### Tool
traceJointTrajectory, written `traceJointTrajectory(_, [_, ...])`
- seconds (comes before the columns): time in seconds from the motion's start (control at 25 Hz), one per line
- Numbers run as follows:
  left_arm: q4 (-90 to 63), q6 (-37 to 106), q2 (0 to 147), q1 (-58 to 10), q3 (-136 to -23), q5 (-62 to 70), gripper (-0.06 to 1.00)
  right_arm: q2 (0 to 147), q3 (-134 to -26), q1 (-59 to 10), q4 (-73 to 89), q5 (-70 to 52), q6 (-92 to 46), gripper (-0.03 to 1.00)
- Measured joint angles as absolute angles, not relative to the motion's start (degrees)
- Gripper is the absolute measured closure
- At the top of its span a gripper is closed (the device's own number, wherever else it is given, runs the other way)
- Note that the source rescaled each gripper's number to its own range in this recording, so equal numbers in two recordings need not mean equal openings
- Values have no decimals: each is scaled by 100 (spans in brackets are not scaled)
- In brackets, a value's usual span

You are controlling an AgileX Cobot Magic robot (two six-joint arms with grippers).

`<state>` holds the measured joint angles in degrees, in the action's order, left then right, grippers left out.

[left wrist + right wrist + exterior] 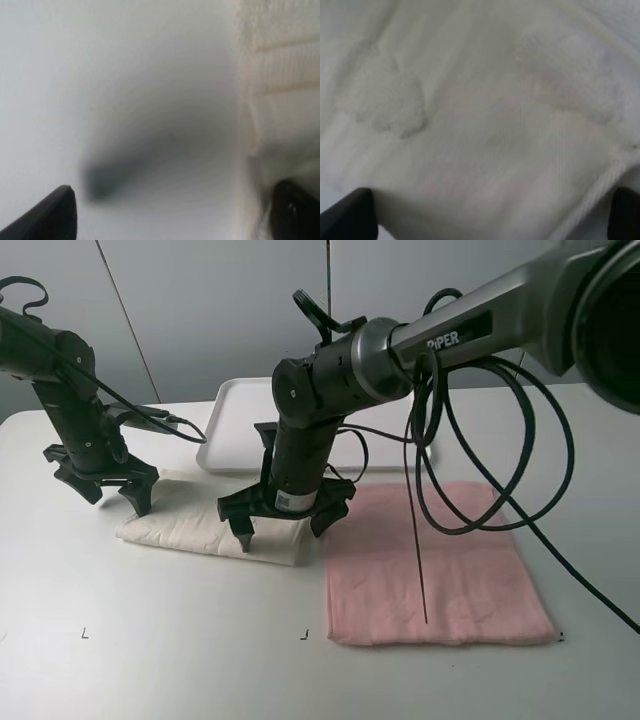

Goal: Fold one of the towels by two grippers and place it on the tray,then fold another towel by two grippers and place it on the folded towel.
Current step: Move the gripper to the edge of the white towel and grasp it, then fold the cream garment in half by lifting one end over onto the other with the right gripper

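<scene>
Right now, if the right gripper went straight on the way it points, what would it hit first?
Most likely the cream towel. The right gripper points down with its jaws open, and its wrist view is filled with that cloth. How far above the towel it is cannot be told.

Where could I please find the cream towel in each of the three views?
Exterior high: cream towel left of centre, beneath both grippers.
Left wrist: cream towel along the picture's right edge.
Right wrist: cream towel fills nearly the picture.
Shared landmark: open black fingers, left gripper and right gripper, over the towel's ends.
</scene>
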<state>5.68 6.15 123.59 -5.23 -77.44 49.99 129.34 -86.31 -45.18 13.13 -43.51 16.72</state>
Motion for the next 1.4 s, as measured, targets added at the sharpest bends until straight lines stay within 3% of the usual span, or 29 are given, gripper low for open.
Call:
traceJointTrajectory(0.2, [568, 615, 12363, -523, -7744, 4987, -5, 12970, -8653, -4518, 1544, -4225, 1685, -3])
traceJointTrajectory(0.28, [577, 615, 12363, -523, -7744, 4987, -5, 12992, -8653, -4518, 1566, -4212, 1685, 2])
traceJointTrajectory(0.44, [577, 615, 12363, -523, -7744, 4975, -5, 13053, -8670, -4518, 1554, -4187, 1685, 31])
traceJointTrajectory(0.64, [577, 615, 12363, -523, -7744, 4953, -5, 13114, -8680, -4518, 1441, -4085, 1685, 89])
traceJointTrajectory(1.2, [566, 595, 12363, -523, -7744, 4942, -4, 12406, -8659, -4518, 1303, -4053, 1598, 92])
traceJointTrajectory(1.4, [554, 595, 12363, -523, -7744, 4942, -4, 12318, -8659, -4518, 2220, -3894, 1122, 92])
